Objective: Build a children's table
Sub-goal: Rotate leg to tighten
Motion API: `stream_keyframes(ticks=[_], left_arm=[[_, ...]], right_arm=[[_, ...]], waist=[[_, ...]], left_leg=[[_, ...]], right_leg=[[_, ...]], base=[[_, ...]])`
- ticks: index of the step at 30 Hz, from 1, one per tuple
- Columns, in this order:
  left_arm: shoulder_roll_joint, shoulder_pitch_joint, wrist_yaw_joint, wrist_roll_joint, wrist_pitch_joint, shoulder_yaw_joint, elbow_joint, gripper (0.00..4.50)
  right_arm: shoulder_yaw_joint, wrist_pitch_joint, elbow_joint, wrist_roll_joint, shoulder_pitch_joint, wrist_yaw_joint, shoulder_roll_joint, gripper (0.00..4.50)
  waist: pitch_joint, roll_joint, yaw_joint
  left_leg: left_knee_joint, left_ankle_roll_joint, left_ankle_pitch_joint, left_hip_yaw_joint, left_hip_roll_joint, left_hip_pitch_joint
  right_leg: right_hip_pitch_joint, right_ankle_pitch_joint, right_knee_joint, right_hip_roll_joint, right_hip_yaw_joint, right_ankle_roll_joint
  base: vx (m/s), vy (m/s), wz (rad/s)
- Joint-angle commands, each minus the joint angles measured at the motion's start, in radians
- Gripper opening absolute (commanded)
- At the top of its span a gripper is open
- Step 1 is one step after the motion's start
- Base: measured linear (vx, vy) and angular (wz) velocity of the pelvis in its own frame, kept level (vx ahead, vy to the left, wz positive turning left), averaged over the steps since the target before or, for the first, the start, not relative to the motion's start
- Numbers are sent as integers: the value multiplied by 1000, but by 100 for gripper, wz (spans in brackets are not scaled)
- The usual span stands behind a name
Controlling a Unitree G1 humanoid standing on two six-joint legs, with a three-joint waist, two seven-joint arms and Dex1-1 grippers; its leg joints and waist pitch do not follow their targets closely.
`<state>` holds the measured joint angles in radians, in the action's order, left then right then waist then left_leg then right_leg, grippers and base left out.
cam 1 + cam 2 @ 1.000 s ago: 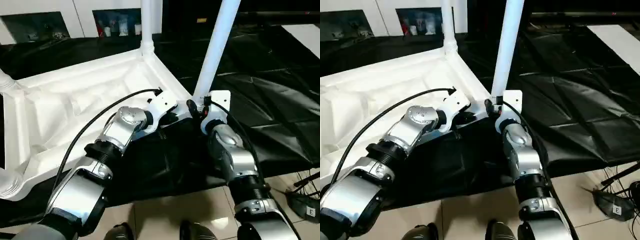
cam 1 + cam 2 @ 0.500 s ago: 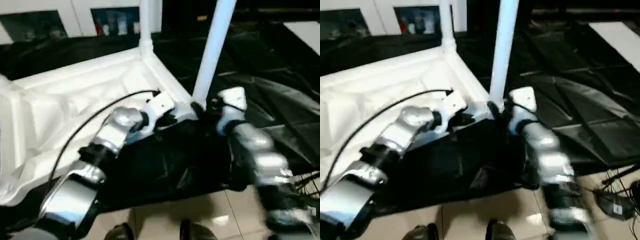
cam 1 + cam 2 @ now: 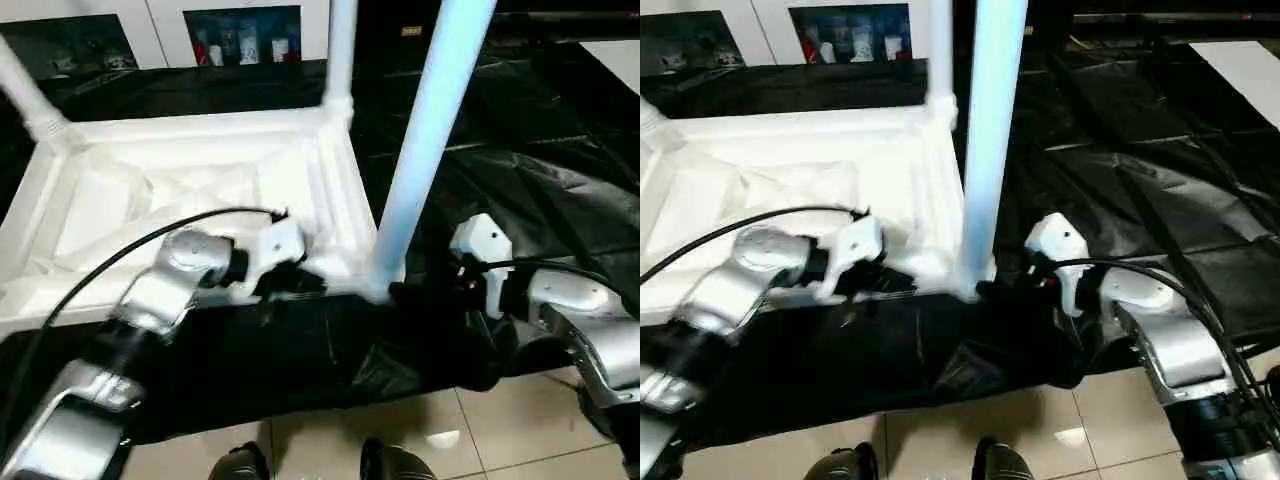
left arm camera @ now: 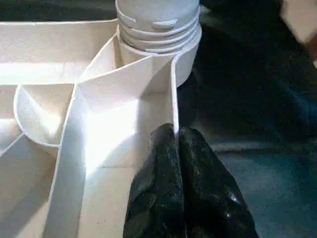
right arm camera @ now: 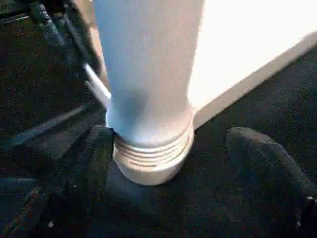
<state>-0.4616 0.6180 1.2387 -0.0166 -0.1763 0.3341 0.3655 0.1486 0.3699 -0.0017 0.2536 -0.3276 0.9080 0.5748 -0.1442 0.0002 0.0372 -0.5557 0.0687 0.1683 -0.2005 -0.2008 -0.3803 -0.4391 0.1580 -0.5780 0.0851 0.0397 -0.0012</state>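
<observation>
The white table top (image 3: 180, 190) lies upside down on black sheeting, ribbed underside up. A long white leg (image 3: 430, 150) stands in its near right corner socket (image 3: 372, 287), and its threaded base (image 5: 151, 158) sits low in the socket. Two more legs rise at the far right corner (image 3: 340, 50) and the far left corner (image 3: 25, 90). My left gripper (image 3: 305, 283) is shut on the top's thin near rim (image 4: 173, 104) beside that socket, fingertips (image 4: 168, 148) pinched together. My right gripper (image 3: 408, 293) is at the leg's base from the right, open, a finger (image 5: 94, 163) on each side.
Black sheeting (image 3: 540, 170) covers the work table under the table top, ending above pale tiles (image 3: 330, 440) near my feet. A flat white panel (image 3: 620, 60) lies at the far right. Dark shelves (image 3: 240, 35) with small items line the back wall.
The table top has turned and moved nearer. My right arm has swung out to the right, its gripper now at the leg's base from the side. My left gripper has stayed on the rim.
</observation>
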Motion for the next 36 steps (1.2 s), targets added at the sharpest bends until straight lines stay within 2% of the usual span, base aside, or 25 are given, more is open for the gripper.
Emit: stream_keyframes(ticks=[1,4,7,11,14,18,22,25,28,30,33,34,35,36], left_arm=[[-2,-38,42,23,-28,71,4,0],[-3,-38,43,26,-37,65,-2,0],[-9,-40,43,23,-45,67,-14,0],[-12,-45,47,24,-55,66,-29,0],[-14,-47,46,22,-61,68,-35,0],[-13,-47,41,24,-65,69,-34,0],[-15,-49,39,25,-70,69,-39,0],[-17,-52,41,25,-75,70,-43,0],[-18,-52,42,27,-75,70,-43,0],[-14,-49,37,29,-74,69,-34,0],[5,-40,1,38,-76,64,-12,0],[45,-14,-84,64,-72,54,44,0],[45,-14,-84,64,-72,54,44,0],[86,16,-166,89,-69,45,104,0]], right_arm=[[15,7,-8,7,-16,9,-5,387],[33,1,-1,1,-16,29,-15,387],[41,-3,5,5,-19,43,-18,387],[44,-11,20,3,-25,50,-33,370],[50,-16,31,0,-30,48,-41,333],[49,-30,52,0,-39,49,-55,310],[46,-34,59,1,-42,54,-63,278],[47,-38,61,-1,-40,55,-67,270],[51,-43,61,-6,-35,53,-71,267],[53,-48,68,-18,-30,35,-79,266],[38,-44,102,-36,-33,-38,-113,266],[6,-36,150,-54,-43,-159,-173,266],[6,-36,150,-54,-43,-159,-173,266],[-28,-24,185,-57,-50,-263,-232,266]], waist=[[61,-6,1],[66,-6,1],[70,-6,3],[71,-5,3],[70,-4,3],[70,-5,3],[72,-6,3],[73,-5,3],[71,-3,3],[72,-5,2],[69,-5,0],[62,-6,-2],[58,-6,-4],[56,-5,-5]], left_leg=[[57,-91,180,5,-29,18],[53,-94,147,4,-28,18],[47,-120,93,2,-24,16],[46,-132,89,3,-24,15],[47,-125,104,3,-25,16],[46,-121,108,3,-24,17],[45,-124,95,4,-23,16],[44,-130,86,4,-24,16],[44,-129,93,4,-23,16],[43,-126,94,4,-23,16],[45,-118,112,5,-22,15],[48,-98,162,4,-21,14],[50,-85,190,4,-20,15],[52,-67,220,5,-20,18]], right_leg=[[58,154,50,42,-38,-281],[60,109,44,42,-39,-283],[64,11,34,40,-39,-303],[66,1,33,41,-38,-312],[65,30,35,41,-37,-310],[65,40,35,41,-38,-307],[67,17,31,39,-37,-309],[68,3,29,40,-37,-314],[67,15,31,40,-37,-314],[67,17,31,39,-37,-312],[66,45,34,40,-37,-308],[62,127,45,42,-37,-294],[58,182,52,42,-37,-281],[56,245,58,43,-37,-266]], base=[[0,0,0],[0,0,0],[0,0,0],[0,0,0],[0,0,0],[0,0,0],[0,0,0],[0,0,0],[0,0,0],[0,0,0],[0,0,0],[0,0,0],[0,0,0],[0,0,0]])
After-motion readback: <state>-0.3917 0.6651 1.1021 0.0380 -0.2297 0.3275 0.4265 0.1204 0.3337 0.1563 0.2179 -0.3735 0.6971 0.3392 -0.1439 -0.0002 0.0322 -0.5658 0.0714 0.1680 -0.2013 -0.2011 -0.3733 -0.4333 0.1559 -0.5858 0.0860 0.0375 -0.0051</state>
